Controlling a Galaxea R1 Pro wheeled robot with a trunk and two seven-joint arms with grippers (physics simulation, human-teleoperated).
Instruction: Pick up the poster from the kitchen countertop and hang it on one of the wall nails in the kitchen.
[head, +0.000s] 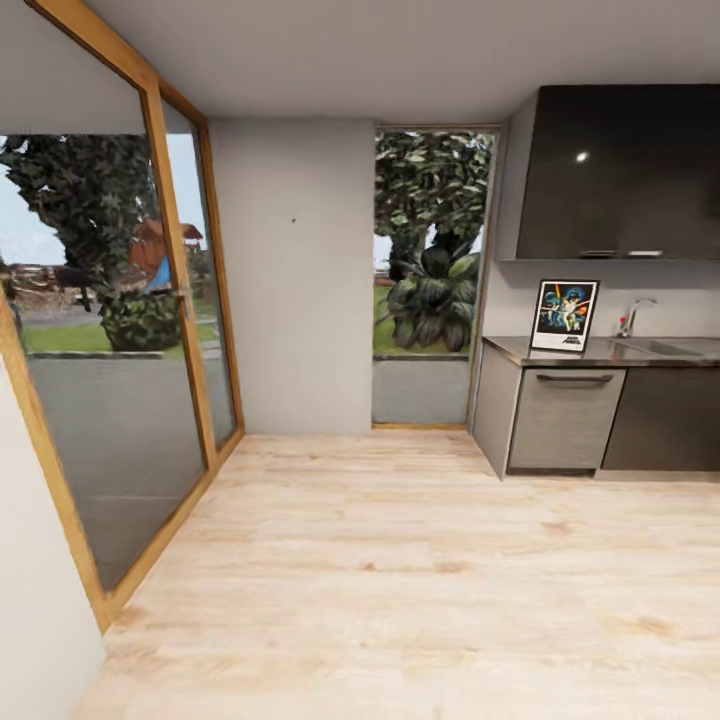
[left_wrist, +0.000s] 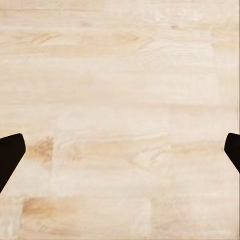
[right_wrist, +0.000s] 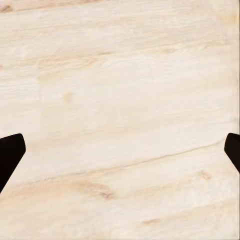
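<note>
The poster (head: 564, 316) stands upright on the kitchen countertop (head: 520, 350) at the right, leaning against the wall beside the steel sink (head: 660, 347) and chrome tap (head: 633, 316). A tiny dark wall nail (head: 293, 219) dots the pale grey wall straight ahead. My left gripper (left_wrist: 120, 155) hangs open over bare wooden floor, its black fingertips (left_wrist: 11, 152) far apart at the picture's edges. My right gripper (right_wrist: 120, 155) is likewise open above the floorboards, holding nothing.
Light wooden floor (head: 400, 560) stretches between me and the cabinets. A glass sliding door with a wooden frame (head: 175, 290) runs along the left. A window (head: 430, 250) with plants sits beside the counter. Dark upper cabinets (head: 620, 170) hang over the counter, grey cabinet fronts (head: 565, 405) below.
</note>
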